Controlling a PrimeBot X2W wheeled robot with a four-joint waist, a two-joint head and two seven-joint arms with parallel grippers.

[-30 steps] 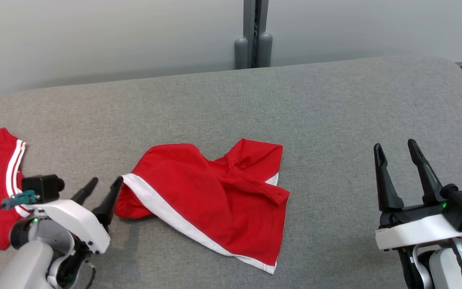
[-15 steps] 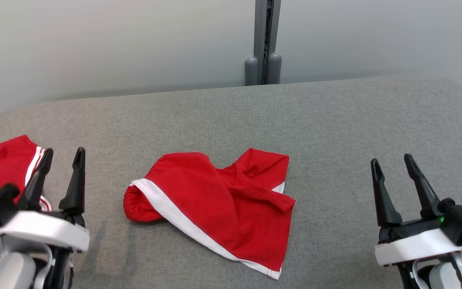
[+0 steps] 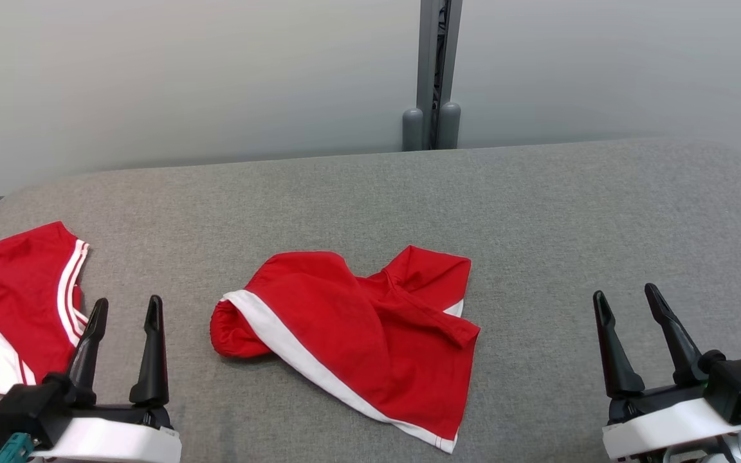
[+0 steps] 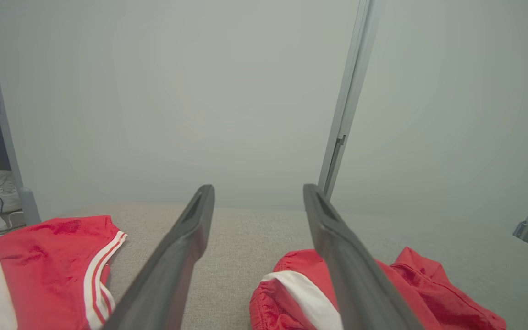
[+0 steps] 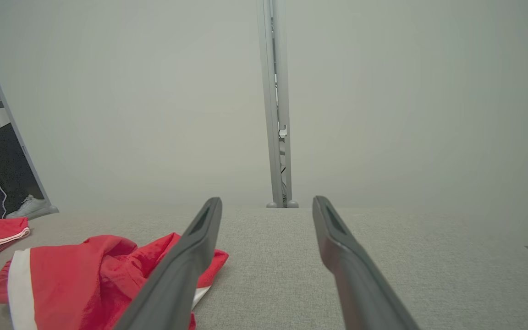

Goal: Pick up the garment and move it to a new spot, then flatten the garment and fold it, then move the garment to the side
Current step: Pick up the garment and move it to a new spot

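Grey fabric bench [image 3: 538, 212] is carrying the crumpled red shorts [image 3: 357, 334] at its middle, lying unflattened; left pincer [image 3: 127, 301] and right pincer [image 3: 624, 292] are hovering wide and empty, flanking them well apart, likely readying a two-sided pickup.

Soft, even, bright light falls from overhead. The head view is sharp. The red garment [image 3: 357, 334] casts only a thin, faint shadow on the grey table [image 3: 538, 212] along its near-left fold. The 2 wrist views look hazier and paler. Their dark fingers [image 4: 177, 256] blur near the lens, and the far post [image 4: 349, 105] leans with wide-angle distortion.
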